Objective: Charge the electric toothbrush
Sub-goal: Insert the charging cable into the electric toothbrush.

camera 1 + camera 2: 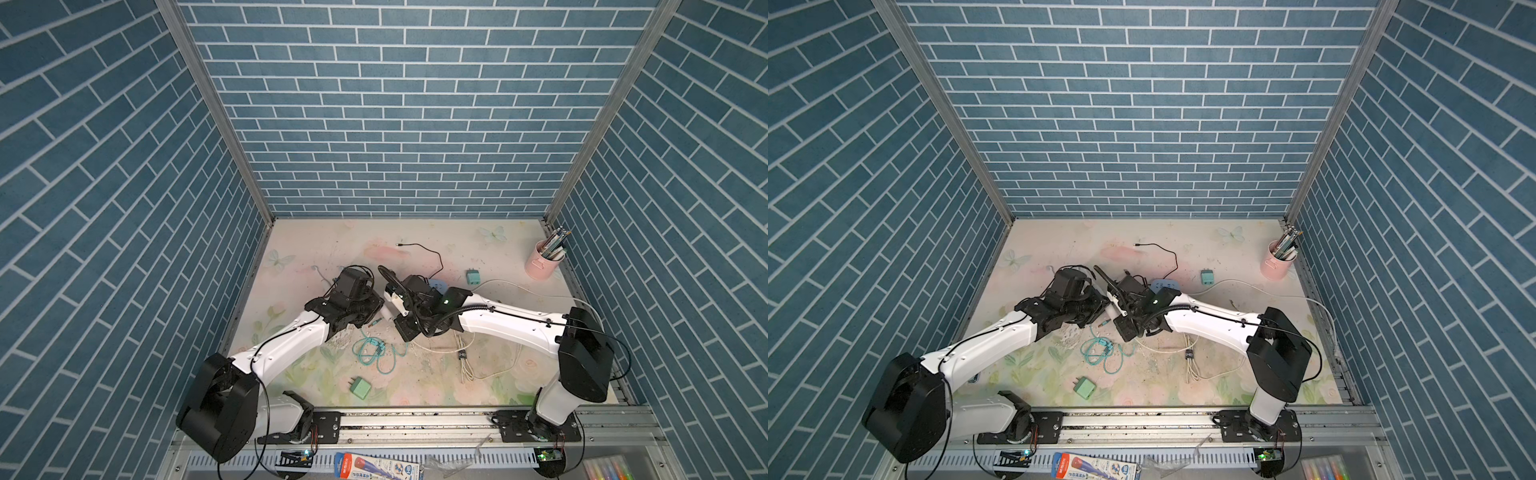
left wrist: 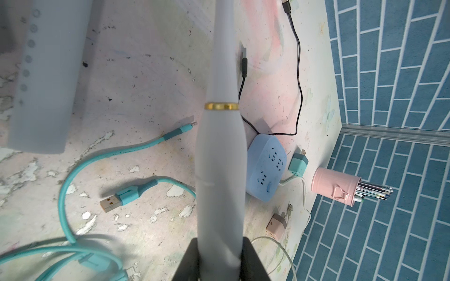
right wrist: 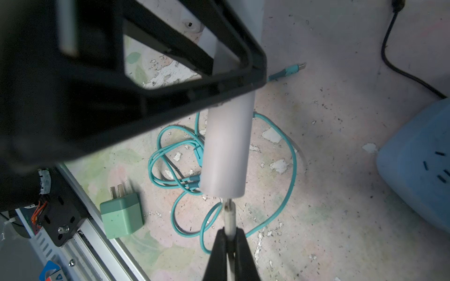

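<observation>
Two wrist views settle what both top views leave crowded by the arms [image 1: 291,340]. Jaws of the left gripper [image 2: 219,255] clamp the electric toothbrush [image 2: 220,170] by its handle, mid-table [image 1: 332,237]. Jaws of the right gripper [image 3: 230,240] pinch a white charging plug [image 3: 230,219], its tip just at the toothbrush base; contact cannot be told. Brush head cut off.

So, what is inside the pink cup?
Several pens stand in the pink cup, their tops sticking out. The cup's wall hides their lower ends and the bottom.
</observation>
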